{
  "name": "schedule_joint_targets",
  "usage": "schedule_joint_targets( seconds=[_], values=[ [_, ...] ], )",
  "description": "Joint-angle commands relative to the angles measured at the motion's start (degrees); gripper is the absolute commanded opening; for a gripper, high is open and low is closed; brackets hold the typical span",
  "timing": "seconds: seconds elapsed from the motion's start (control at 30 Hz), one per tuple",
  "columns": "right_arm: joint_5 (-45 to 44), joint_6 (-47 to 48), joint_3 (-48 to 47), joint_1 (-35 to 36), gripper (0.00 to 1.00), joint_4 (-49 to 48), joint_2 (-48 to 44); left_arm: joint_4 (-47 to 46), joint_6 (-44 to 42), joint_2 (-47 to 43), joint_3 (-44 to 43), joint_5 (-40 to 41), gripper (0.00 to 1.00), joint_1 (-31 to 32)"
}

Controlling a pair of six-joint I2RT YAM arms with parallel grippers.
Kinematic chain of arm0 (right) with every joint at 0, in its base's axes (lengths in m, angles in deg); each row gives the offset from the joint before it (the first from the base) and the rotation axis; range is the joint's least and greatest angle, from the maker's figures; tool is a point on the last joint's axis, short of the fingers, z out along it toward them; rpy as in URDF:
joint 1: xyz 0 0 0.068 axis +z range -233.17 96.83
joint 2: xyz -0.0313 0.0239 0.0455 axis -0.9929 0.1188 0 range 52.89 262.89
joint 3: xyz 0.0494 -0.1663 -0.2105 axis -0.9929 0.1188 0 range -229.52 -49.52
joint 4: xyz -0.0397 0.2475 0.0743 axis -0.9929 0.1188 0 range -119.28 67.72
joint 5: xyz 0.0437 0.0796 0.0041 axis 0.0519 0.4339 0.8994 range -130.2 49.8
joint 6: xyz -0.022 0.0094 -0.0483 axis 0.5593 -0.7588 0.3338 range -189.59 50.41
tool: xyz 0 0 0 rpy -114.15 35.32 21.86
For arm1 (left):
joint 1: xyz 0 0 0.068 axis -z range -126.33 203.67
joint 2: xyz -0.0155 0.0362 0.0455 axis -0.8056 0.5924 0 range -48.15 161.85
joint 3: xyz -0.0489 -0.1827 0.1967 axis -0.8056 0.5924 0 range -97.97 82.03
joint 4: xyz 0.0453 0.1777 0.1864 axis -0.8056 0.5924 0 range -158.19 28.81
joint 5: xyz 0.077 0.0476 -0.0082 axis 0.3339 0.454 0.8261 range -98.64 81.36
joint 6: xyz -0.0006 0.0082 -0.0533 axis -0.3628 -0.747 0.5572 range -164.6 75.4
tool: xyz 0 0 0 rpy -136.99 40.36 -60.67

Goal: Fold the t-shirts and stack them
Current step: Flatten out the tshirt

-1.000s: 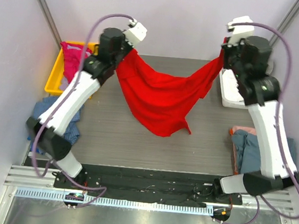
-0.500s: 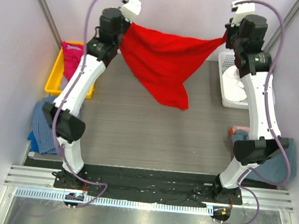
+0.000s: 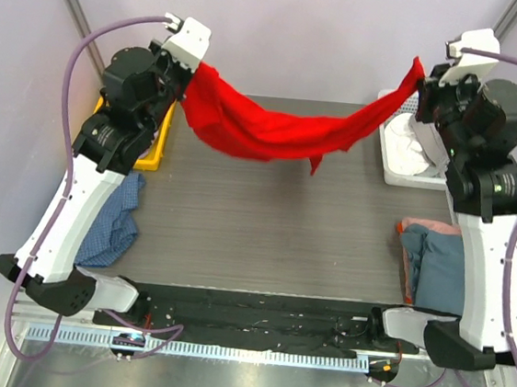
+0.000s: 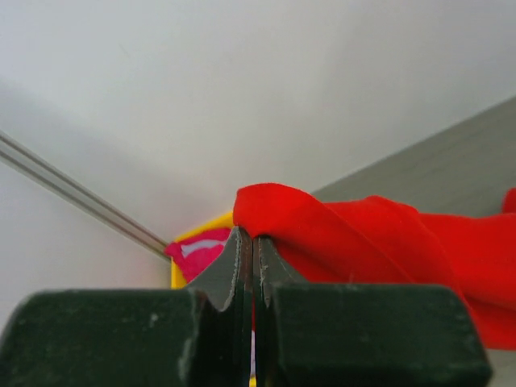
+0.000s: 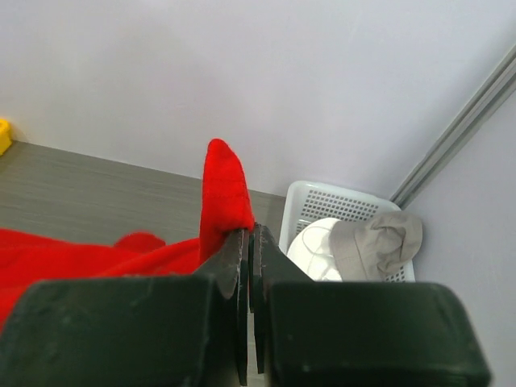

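- Red cloth, a t-shirt [image 3: 265,130], hangs in the air as a sagging band over the far half of the grey table [image 3: 263,240]. In the top view it is strung from 10 o'clock to 2 o'clock, and a loose corner dangles just right of its middle.
- The left gripper [image 4: 248,242], raised at 10 o'clock, has its fingers pressed together with only a slit between them. It pinches one end of the t-shirt, and a fold bulges past the tips.
- The right gripper [image 5: 248,235], raised at 2 o'clock, is clamped just as tightly on the other end, with a tuft of red standing up above its tips.
- A yellow bin [image 3: 154,157] sits at the table's 9 o'clock edge, under the left arm; the left wrist view shows magenta-pink cloth [image 4: 197,250] in it.
- A white basket [image 5: 347,205] at 2 o'clock holds a beige cap [image 5: 379,238].
- Folded teal cloth [image 3: 440,268] lies at 4 o'clock.
- Crumpled blue cloth [image 3: 112,224] lies at 8 o'clock.
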Motion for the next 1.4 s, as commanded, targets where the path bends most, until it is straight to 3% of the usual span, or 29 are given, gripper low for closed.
schedule_joint_targets(
  seconds=[0.0,0.23,0.47,0.6,0.67,0.7,0.77,0.8,0.87,1.03,1.13,1.27,1.37],
  values=[
    [2.76,-2.06,0.88,0.04,0.01,1.85,-3.8,4.72,1.82,-2.32,0.01,-0.45,0.0,-0.35],
    [0.22,-1.27,0.51,0.04,0.01,0.64,-0.91,-0.19,-1.16,1.97,-1.06,3.42,0.0,-0.7],
    [-0.84,0.92,15.09,0.04,0.01,-9.27,4.89,-16.42,-6.96,11.98,14.56,4.48,0.0,-1.4],
    [0.3,1.37,22.13,0.04,0.01,-14.57,10.59,-21.82,-9.6,21.03,18.37,5.44,0.0,-1.49],
    [1.88,1.11,23.72,0.04,0.01,-15.54,13.94,-23.3,-10.05,26.2,18.11,6.41,0.1,-1.49],
    [2.4,0.84,23.81,0.13,0.01,-15.63,14.91,-24.01,-9.96,27.54,18.2,6.76,0.37,-1.49],
    [2.76,0.58,23.72,0.13,0.01,-15.63,17.37,-26.29,-9.7,29.57,18.46,7.11,0.58,-1.58],
    [4.68,0.58,23.46,0.04,0.01,-15.54,17.9,-26.39,-9.43,30.71,18.29,7.12,0.78,-1.67],
    [4.96,0.66,23.46,0.13,0.01,-15.45,18.95,-27.78,-8.21,31.51,18.02,7.55,0.97,-1.58],
    [5.13,1.45,23.63,0.13,0.01,-14.66,19.57,-23.77,-6.1,27.49,18.28,3.97,1.0,-0.79],
    [4.87,1.8,24.51,0.22,0.01,-14.49,19.49,-15.26,-5.48,22.56,18.37,-0.51,1.0,1.22],
    [4.96,1.72,26.01,0.39,0.01,-14.49,19.4,-1.47,-5.56,17.72,19.51,-6.06,1.0,8.15],
    [4.08,2.51,27.68,1.09,0.01,-14.4,19.57,2.33,-5.04,14.21,21.97,-9.57,1.0,12.9]
  ],
)
